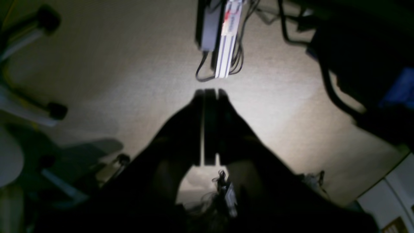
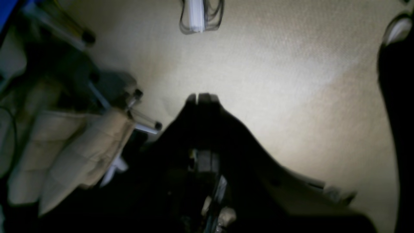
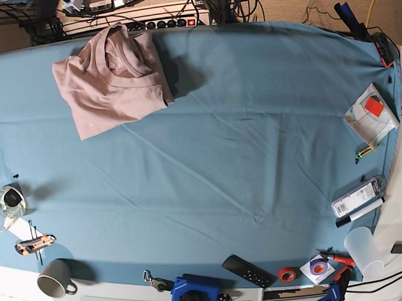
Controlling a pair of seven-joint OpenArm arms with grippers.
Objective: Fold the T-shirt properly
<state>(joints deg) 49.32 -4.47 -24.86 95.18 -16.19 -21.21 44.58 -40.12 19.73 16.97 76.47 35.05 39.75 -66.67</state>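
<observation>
A: T-shirt [image 3: 111, 81], base view: which colour, which form?

B: Dusty pinkish-brown, plain, unprinted; round ribbed neck visible near the top edge.

A: State?

B: Folded into a compact, roughly rectangular bundle, wrinkled, edges uneven, the whole set slightly askew.

A: Position?

B: Flat on the teal-blue tablecloth [image 3: 241, 134], in the upper left part, near the far edge.
</observation>
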